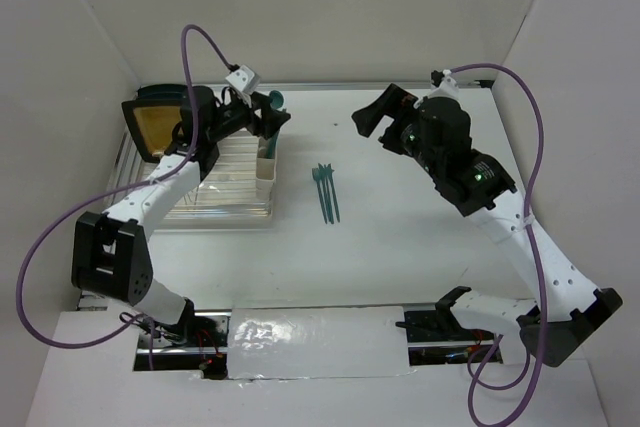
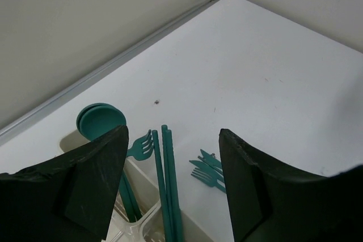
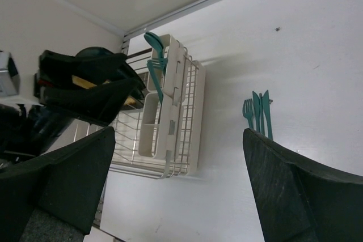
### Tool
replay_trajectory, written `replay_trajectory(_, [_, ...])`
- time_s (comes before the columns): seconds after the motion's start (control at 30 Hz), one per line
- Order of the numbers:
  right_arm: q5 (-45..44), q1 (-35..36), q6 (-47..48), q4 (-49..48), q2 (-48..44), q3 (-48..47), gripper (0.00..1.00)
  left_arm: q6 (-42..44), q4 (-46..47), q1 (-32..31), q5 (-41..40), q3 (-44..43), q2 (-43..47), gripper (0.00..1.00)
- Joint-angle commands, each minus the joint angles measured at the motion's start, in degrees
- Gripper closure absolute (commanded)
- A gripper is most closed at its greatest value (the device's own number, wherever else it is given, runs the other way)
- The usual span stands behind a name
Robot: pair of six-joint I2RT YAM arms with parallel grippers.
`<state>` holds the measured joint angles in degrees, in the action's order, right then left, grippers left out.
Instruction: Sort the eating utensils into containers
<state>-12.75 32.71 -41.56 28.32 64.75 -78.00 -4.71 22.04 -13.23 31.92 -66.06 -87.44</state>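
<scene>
Several dark teal eating utensils (image 1: 326, 193) lie side by side on the white table; they are forks and knives (image 2: 207, 168) in the left wrist view and also show as utensils (image 3: 258, 110) in the right wrist view. The cream-white containers (image 1: 265, 169) hang on the dish rack's right side. My left gripper (image 1: 272, 119) hovers open right above the far container (image 2: 138, 175). A fork (image 2: 140, 145), thin straight handles (image 2: 168, 185) and a round spoon (image 2: 101, 119) stand in that container, free of the fingers. My right gripper (image 1: 365, 119) is open and empty, above the table's far middle.
The wire dish rack (image 3: 187, 117) fills the table's left side, with a black-rimmed yellow plate (image 1: 160, 122) at its back. The near container (image 3: 148, 126) shows two compartments with nothing in them. White walls close in at the back and sides.
</scene>
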Motion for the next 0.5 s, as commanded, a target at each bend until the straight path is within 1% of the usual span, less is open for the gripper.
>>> replay_trajectory(0.0, [-0.34,0.51,-0.1,-0.89,-1.03,0.74,0.0,-0.39,0.98,0.31,-1.86,-2.14,4.99,0.22])
replay_trajectory(0.1, [-0.34,1.3,0.78,-0.89,-0.94,0.73,0.0,-1.71,-0.86,0.23,-2.22,-2.05,7.45,0.22])
replay_trajectory(0.17, [1.06,1.83,0.69,-2.03,-1.12,1.79,0.0,-2.41,-1.91,0.23,-3.18,-1.88,9.99,0.21])
replay_trajectory(0.2, [1.85,2.35,0.34,-2.04,-0.77,2.4,0.0,-3.19,-4.35,0.23,-3.53,-1.79,10.88,0.21])
replay_trajectory(0.3, [3.52,3.41,0.34,-1.33,0.38,4.16,0.0,-4.69,-5.87,0.14,-3.8,0.14,14.39,0.2])
replay_trajectory(0.33, [1.87,3.33,0.51,-2.46,0.46,5.82,0.0,-4.61,-6.48,-0.12,-3.28,0.23,15.27,0.19])
replay_trajectory(0.37, [-1.8,3.41,0.95,-3.78,0.12,7.84,0.0,-5.3,-7.62,-0.21,-3.18,0.23,16.76,0.19])
replay_trajectory(0.4, [-2.97,3.59,3.04,-5.45,0.11,11.95,0.0,-6.88,-10.33,-1.0,-2.66,0.49,17.38,0.19])
replay_trajectory(0.47, [-5.17,3.33,4.2,-6.26,1.07,14.09,0.0,-8.2,-13.24,-1.18,-2.04,0.76,18.7,0.2])
